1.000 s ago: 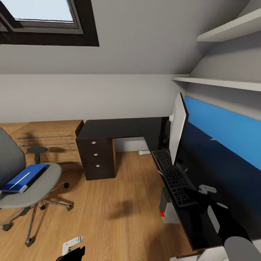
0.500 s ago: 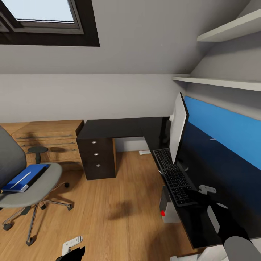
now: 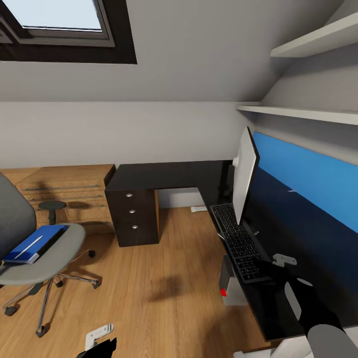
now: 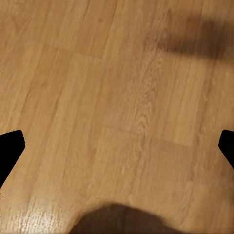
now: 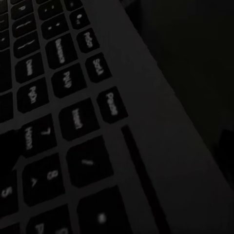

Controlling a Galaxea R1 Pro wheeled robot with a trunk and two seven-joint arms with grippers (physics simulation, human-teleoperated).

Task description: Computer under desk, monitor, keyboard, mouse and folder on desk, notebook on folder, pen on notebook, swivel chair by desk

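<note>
R tool (image 3: 271,268) at keyboard (image 3: 237,242) near end; folder (image 3: 34,242) on swivel chair (image 3: 54,253).

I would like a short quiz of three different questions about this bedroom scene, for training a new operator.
1. True or false: the thin bright blue folder lies on the grey padded swivel chair.
2. What stands directly behind the flat black keyboard on the glossy black desk?
3. The left gripper hangs above: A) desk, B) wooden floor, C) chair?

Key: 1 true; 2 the wide flat monitor; 3 B.
</note>
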